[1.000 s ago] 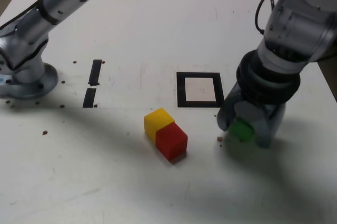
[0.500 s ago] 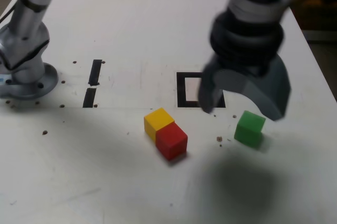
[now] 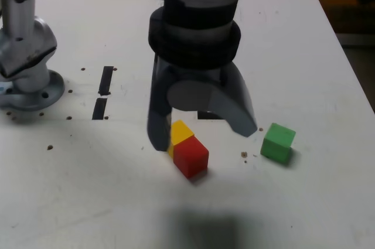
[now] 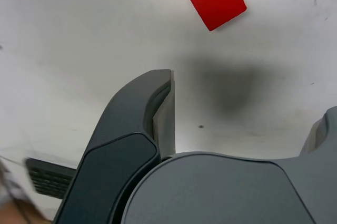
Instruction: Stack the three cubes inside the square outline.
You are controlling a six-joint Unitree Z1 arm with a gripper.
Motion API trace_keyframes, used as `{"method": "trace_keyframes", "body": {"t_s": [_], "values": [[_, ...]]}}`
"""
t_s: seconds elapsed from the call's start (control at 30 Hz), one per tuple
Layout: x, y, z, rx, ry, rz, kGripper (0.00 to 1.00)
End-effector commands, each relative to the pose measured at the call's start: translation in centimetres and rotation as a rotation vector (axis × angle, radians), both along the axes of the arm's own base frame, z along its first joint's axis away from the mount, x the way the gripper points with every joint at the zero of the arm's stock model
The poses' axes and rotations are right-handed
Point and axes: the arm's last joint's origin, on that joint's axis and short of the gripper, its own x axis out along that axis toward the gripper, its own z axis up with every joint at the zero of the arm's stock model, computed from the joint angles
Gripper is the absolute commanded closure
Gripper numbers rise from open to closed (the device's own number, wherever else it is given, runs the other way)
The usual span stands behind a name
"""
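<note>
The tool (image 3: 202, 137), jaws apart, has left the green cube (image 3: 278, 143) for the red cube (image 3: 191, 157); nothing's stacked.

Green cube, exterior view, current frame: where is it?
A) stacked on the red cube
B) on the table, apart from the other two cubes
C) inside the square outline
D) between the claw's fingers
B: the green cube sits alone on the table, with bare surface between it and the red cube.
</note>
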Motion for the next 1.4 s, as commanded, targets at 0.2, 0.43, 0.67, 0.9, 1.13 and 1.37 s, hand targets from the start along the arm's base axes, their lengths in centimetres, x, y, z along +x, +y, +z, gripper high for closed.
{"method": "trace_keyframes", "body": {"t_s": [0.2, 0.43, 0.67, 0.9, 1.13, 1.37], "values": [[0.4, 1.5, -4.6, 0.069, 0.018, 0.553, 0.08], [-0.4, 2.8, -7.1, 0.108, 0.046, 0.605, 0.08], [0.0, 2.5, -8.5, 0.094, 0.070, 0.612, 0.10], [0.1, 2.4, -10.2, 0.101, 0.077, 0.612, 0.19], [0.1, 2.4, -11.5, 0.103, 0.085, 0.629, 0.46], [0.5, 2.6, -11.8, 0.102, 0.062, 0.638, 0.63]]}}
